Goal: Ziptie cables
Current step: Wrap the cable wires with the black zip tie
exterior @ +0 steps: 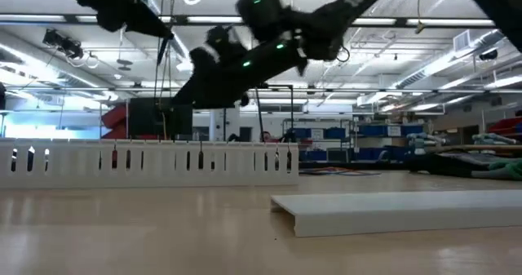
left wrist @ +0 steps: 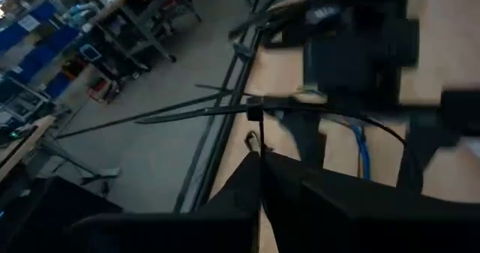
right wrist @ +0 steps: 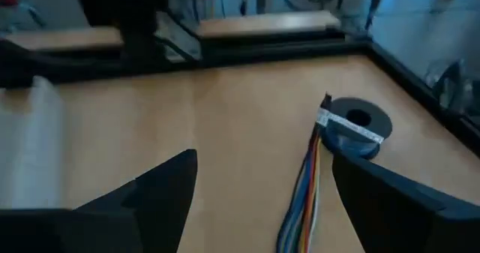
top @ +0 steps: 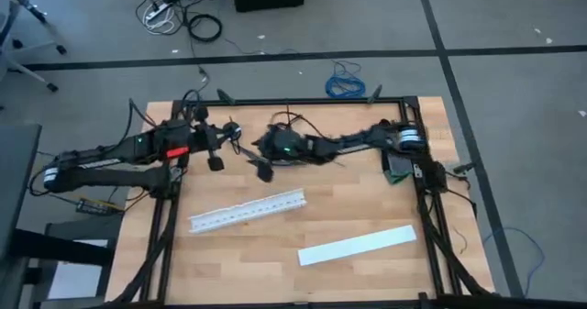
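Left tool (top: 217, 153) is up off the surface (top: 358, 208) near the back edge. Its fingers (left wrist: 247, 182) look pressed together on a thin dark strand (left wrist: 225, 109) that runs across its wrist view, probably a zip tie. Can't confirm from the blur.

Right tool (top: 261, 167) sits just beside the left one, also raised, fingers (right wrist: 150, 189) spread wide, nothing between them. The cables (right wrist: 304, 185), a multicoloured flat bunch, lie on the surface in the gap ahead of the right tool's fingers. Their far end is bound with a white band and touches a dark round ring (right wrist: 360, 121). Can't locate them in the overhead view.

Clearance: both tools sit close together at the back middle, little room between them. The front half of the surface is open except for two items. A white slotted strip (top: 248, 211) lies in front of both tools, and a plain white cover (top: 358, 245) lies further forward, on the right arm's side. The black frame rail (top: 312, 101) runs right behind the tools. A blue coiled cable (top: 345, 84) is on the floor beyond that rail.

The slotted strip is an open channel. From table height the background shows through its slots.
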Controlling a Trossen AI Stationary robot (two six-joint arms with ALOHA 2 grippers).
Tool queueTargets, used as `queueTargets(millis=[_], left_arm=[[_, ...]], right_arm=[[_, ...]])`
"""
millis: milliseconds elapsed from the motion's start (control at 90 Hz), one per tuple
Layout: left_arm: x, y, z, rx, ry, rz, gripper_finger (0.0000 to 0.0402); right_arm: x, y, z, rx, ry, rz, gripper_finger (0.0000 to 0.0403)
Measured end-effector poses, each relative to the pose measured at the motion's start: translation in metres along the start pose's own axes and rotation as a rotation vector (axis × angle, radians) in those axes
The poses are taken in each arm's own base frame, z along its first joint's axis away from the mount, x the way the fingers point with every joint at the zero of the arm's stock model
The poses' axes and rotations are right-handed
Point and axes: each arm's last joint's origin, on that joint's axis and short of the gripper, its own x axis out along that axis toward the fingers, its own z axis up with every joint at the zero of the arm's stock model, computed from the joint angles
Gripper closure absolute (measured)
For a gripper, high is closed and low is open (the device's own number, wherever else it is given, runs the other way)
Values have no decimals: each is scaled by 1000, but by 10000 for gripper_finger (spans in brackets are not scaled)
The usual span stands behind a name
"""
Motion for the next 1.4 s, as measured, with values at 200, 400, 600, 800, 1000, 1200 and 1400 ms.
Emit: queueTargets(millis=[200,400,600,800,1000,1200,1400], left_arm=[[-4,6,-5,-10,18,6,402],[-8,6,-5,-16,-3,-19,402],[-8,6,-5,-17,-9,-27,401],[-8,6,-5,-17,-14,-32,402],[-8,6,-5,-17,-14,-32,402],[-8,6,-5,-19,-12,-33,401],[-8,5,-7,-20,10,-50,402]], right_arm=[[54,-13,-15,-6,107,-97,97],[82,-28,-27,-6,167,-188,97],[91,-38,-39,28,228,-209,97],[88,-36,-47,53,322,-204,191],[85,-28,-49,18,387,-91,384],[63,-13,-34,-37,509,-44,400],[26,21,-19,-193,679,-45,402]])
